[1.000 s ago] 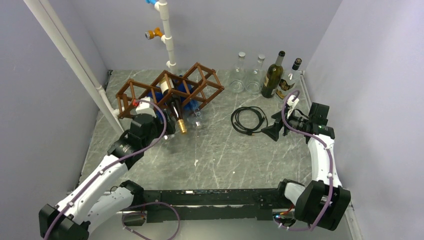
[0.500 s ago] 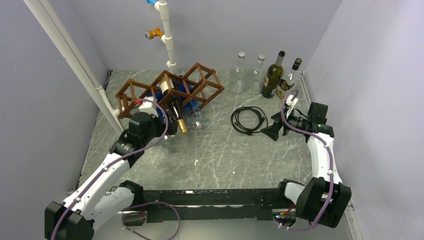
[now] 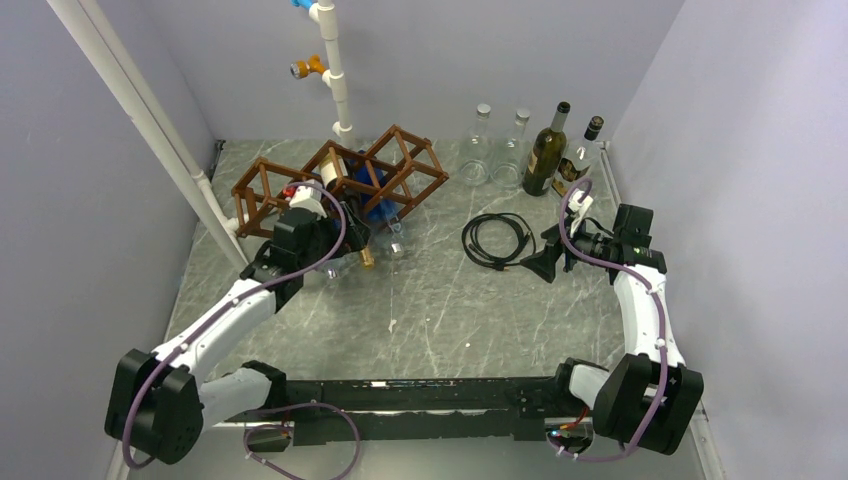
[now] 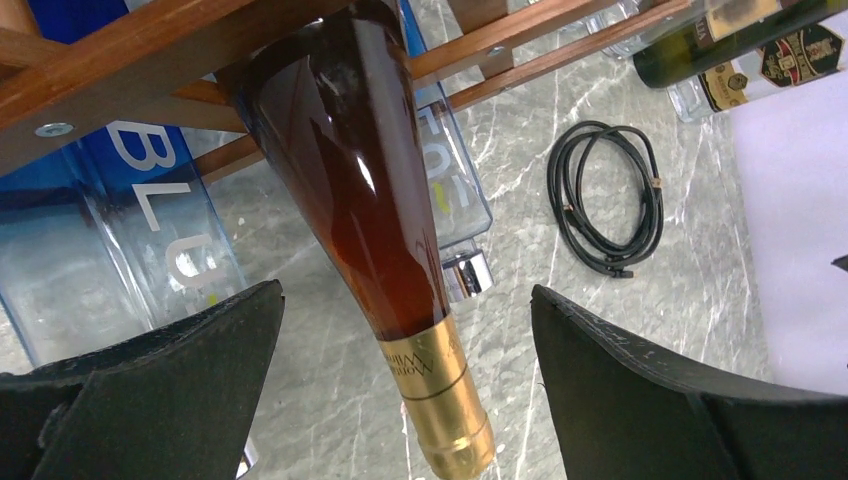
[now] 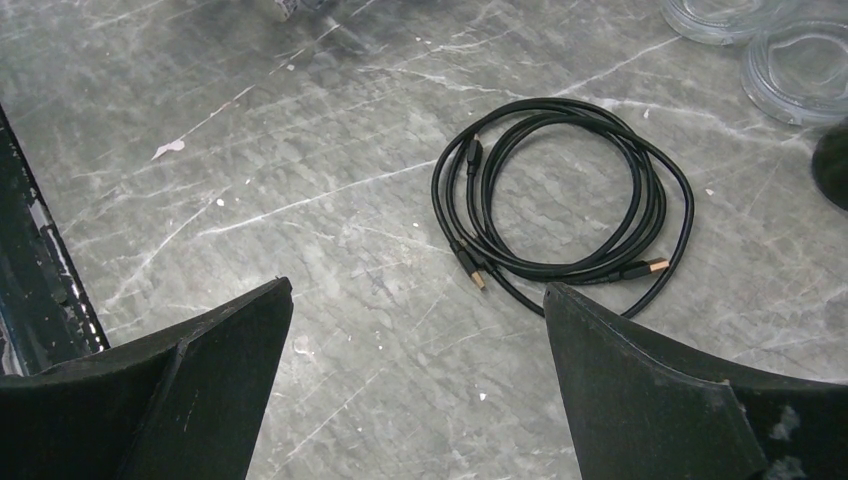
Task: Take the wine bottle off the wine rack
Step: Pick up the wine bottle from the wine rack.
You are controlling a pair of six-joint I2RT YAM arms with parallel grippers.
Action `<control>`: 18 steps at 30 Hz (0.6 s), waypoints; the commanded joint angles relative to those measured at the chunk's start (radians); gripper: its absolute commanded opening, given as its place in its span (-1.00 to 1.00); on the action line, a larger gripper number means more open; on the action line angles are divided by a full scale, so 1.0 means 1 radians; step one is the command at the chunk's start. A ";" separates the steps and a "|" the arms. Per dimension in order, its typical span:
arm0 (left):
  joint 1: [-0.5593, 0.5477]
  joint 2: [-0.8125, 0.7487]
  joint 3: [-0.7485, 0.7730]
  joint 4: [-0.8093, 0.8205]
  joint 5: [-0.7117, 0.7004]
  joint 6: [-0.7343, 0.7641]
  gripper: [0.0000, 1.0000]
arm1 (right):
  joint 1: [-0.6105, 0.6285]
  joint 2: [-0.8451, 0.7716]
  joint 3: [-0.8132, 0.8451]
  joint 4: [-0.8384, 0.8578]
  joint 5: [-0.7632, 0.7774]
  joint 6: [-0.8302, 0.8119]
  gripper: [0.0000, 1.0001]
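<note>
Wine bottle [image 3: 362,250] lies in the wine rack [image 3: 405,165], its neck between the wide-spread fingers of the left tool [image 4: 405,288].
Top view: the bottle lies slanted in a middle cell of the brown lattice, its gold-capped neck pointing out at the left tool. The right tool [image 3: 535,262] sits well apart, spread wide and empty, with a coiled black cable [image 3: 497,240] just ahead of it on the table [image 3: 430,310]. Left wrist view: the amber shoulder and gold foil neck run down between the two black fingers [image 4: 180,380]. A gap shows on either side, so this tool grips nothing. A blue bottle with white lettering [image 4: 150,230] lies beyond the left finger, under the rack's wooden bars. Right wrist view: the fingers stand fully apart above the table, the cable lies ahead between them, and nothing is held.
</note>
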 commanded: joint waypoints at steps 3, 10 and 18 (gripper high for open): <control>0.005 0.053 -0.004 0.181 -0.024 -0.074 0.92 | 0.003 -0.008 0.039 -0.001 -0.009 -0.029 0.99; 0.005 0.120 -0.027 0.260 -0.058 -0.094 0.77 | 0.007 -0.005 0.041 -0.005 -0.003 -0.037 0.99; 0.003 0.186 -0.022 0.271 -0.108 -0.121 0.71 | 0.015 -0.002 0.042 -0.009 -0.001 -0.042 0.99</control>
